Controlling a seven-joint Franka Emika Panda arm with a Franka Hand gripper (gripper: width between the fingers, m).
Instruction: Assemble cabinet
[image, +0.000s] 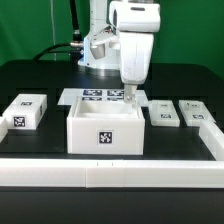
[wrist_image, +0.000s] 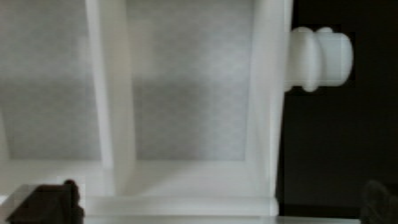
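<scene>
The cabinet (image: 105, 127) is a large white open-topped box with a tag on its front face, standing mid-table. It fills the wrist view (wrist_image: 187, 110), showing thick walls, an inner divider and a round white peg (wrist_image: 322, 58) on one outer side. My gripper (image: 130, 99) hangs straight down over the cabinet's rear corner on the exterior view's right. In the wrist view the gripper (wrist_image: 214, 205) is open, with one dark finger (wrist_image: 45, 205) on each side of a cabinet wall and a gap to each. It holds nothing.
The marker board (image: 92, 96) lies just behind the cabinet. One small white tagged block (image: 25, 111) sits at the exterior view's left, two more (image: 163, 113) (image: 195, 112) at its right. A white U-shaped rail (image: 110, 172) runs along the front, left and right.
</scene>
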